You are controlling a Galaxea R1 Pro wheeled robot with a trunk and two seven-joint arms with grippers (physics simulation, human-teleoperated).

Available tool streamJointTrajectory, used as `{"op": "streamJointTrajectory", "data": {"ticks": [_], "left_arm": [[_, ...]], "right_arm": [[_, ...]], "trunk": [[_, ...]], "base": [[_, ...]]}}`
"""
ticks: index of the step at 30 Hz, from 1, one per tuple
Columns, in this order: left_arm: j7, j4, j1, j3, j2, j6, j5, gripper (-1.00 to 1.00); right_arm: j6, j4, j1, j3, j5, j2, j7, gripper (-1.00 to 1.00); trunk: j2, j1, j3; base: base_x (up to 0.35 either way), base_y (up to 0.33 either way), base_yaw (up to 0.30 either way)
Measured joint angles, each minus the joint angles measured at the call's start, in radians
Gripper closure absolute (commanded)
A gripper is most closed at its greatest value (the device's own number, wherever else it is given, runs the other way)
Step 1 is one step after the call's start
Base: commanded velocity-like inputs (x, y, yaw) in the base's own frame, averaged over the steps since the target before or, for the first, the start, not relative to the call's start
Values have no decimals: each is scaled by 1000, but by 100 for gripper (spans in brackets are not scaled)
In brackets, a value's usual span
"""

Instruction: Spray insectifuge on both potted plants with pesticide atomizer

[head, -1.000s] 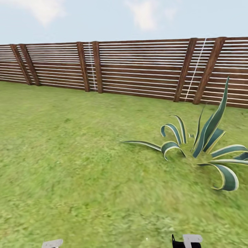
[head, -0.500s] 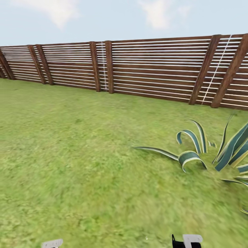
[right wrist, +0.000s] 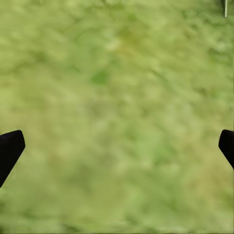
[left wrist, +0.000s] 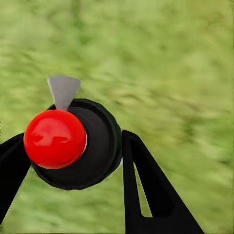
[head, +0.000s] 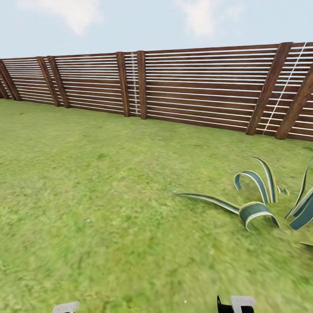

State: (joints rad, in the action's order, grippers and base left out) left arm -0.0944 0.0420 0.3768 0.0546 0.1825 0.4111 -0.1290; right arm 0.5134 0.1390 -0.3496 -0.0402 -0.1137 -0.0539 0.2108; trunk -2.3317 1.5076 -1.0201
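Note:
In the left wrist view, the pesticide atomizer [left wrist: 97,146] shows as a round black body with a glossy red knob [left wrist: 54,138] and a small grey nozzle tip [left wrist: 63,90]. My left gripper [left wrist: 73,148] is shut on it, one black finger [left wrist: 146,190] on each side, over blurred grass. My right gripper [right wrist: 117,146] is open over bare lawn, with just its two black fingertips [right wrist: 9,146] at the picture's sides. The potted plants are out of view. The garden lawn [head: 108,195] lies ahead in the head view.
A brown horizontal-slat fence [head: 182,87] runs across the back of the lawn. A spiky striped agave [head: 261,200] grows from the grass at the right. Small grey parts of my arms [head: 241,302] show at the bottom edge.
The whole head view has shifted: the fence and agave slide rightward in the picture, the agave now partly cut off at the right edge. That is the camera turning. The arm parts stay put.

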Motion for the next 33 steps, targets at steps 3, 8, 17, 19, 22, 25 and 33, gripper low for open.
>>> {"op": "streamJointTrajectory", "data": {"ticks": [3, 8, 17, 19, 22, 25, 33], "left_arm": [[0, 0, 0, 0, 0, 0, 0, 100], [0, 0, 0, 0, 0, 0, 0, 100], [-1, 0, 0, 0, 0, 0, 0, 100], [0, 0, 0, 0, 0, 0, 0, 100], [-1, 1, 0, 0, 0, 0, 0, 100], [-1, 1, 0, 0, 0, 0, 0, 100], [0, 0, 0, 0, 0, 0, 0, 100]], "right_arm": [[0, 0, 0, 0, 0, 0, 0, -100], [0, 0, 0, 0, 0, 0, 0, -100], [0, 0, 0, 0, 0, 0, 0, -100], [0, 0, 0, 0, 0, 0, 0, -100], [0, 0, 0, 0, 0, 0, 0, -100], [0, 0, 0, 0, 0, 0, 0, -100], [0, 0, 0, 0, 0, 0, 0, -100]], "trunk": [[0, 0, 0], [0, 0, 0], [0, 0, 0], [0, 0, 0], [0, 0, 0], [0, 0, 0], [0, 0, 0]], "base": [[313, 141, 0], [313, 144, 0], [313, 145, 0], [313, 145, 0], [313, 145, 0], [313, 145, 0], [313, 145, 0]]}}
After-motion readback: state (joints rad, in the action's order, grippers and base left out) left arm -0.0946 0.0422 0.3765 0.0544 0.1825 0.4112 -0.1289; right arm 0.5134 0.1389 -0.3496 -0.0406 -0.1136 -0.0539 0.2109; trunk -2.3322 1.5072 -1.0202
